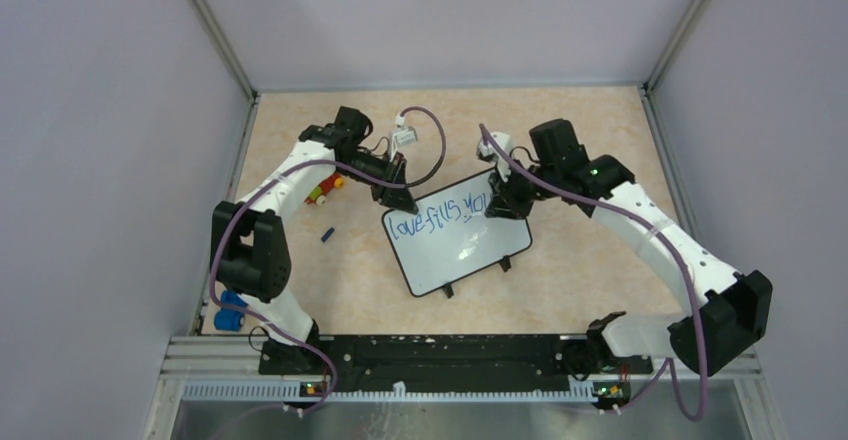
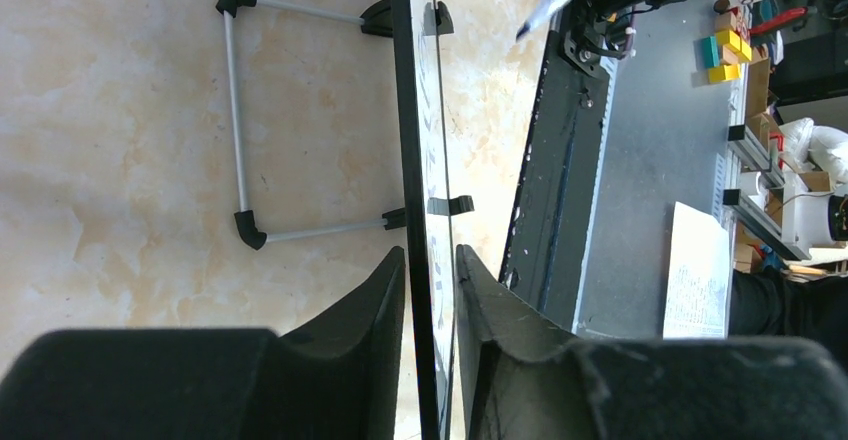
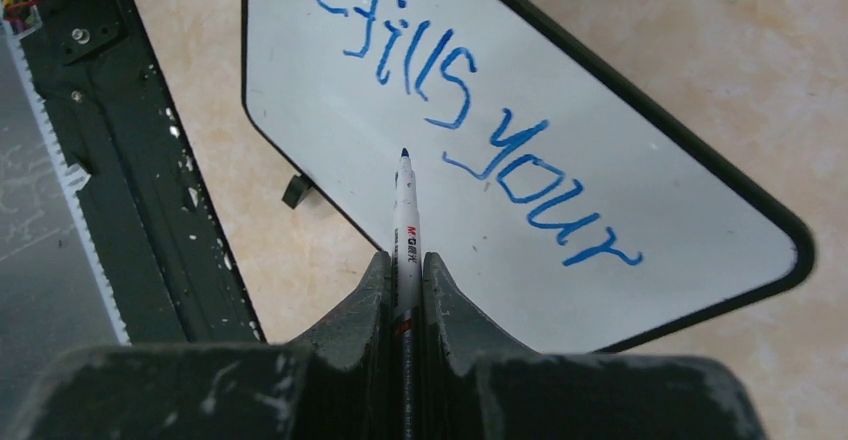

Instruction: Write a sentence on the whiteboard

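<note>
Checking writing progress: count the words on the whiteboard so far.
3, along one slanted line on the whiteboard: "love" starts it, "fills" sits in the middle, "your" ends it. The right wrist view cuts off "love"; nothing else appears hidden.

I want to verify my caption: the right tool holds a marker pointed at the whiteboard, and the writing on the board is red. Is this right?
Not quite: the writing is blue, not red, as the right wrist view shows. The rest holds: the right tool holds a marker pointed at the whiteboard.
</note>
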